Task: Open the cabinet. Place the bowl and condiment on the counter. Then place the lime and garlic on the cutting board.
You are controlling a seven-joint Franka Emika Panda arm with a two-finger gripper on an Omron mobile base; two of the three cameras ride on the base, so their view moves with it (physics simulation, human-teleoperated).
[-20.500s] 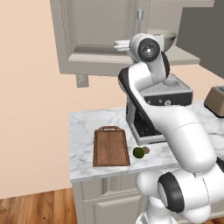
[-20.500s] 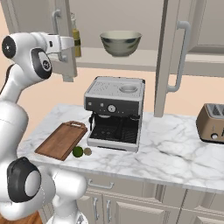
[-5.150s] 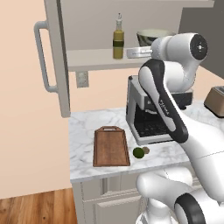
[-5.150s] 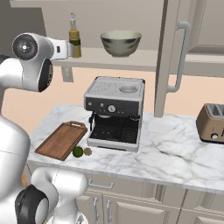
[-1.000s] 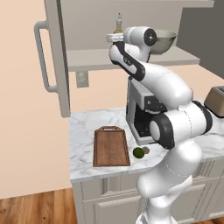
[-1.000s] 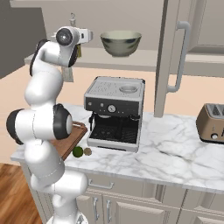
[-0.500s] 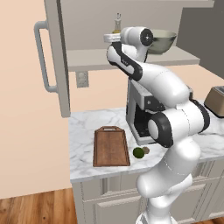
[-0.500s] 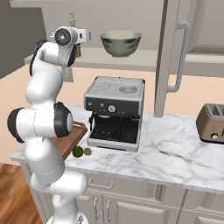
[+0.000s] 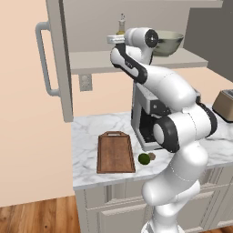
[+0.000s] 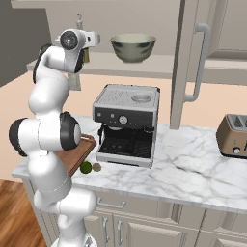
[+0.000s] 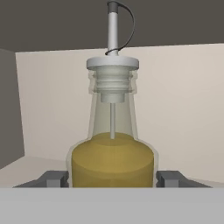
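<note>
- On the front of the white marble counter [image 9: 91,132], the dark brown cutting board [image 9: 115,152] lies flat with its handle loop toward the wall.
- Just right of the board, the green lime [image 9: 144,158] and the tan garlic [image 9: 152,156] sit side by side on the marble, in front of a coffee machine [image 10: 126,124].
- A toaster [image 10: 233,136] stands well apart at the counter's right end.
- Above, the cabinet [image 9: 53,63] stands open, its door swung out with the long silver handle facing the room.
- On the open shelf, the gripper [image 11: 112,178] reaches in at the condiment [image 11: 112,144]; a dark finger sits close against each side of the bottle's yellow-olive body, the jaws closed onto it.
- The bottle stands upright on the shelf, its pale spout on top.
- Further along the same shelf, the ceramic bowl [image 10: 133,47] rests apart from the bottle.
</note>
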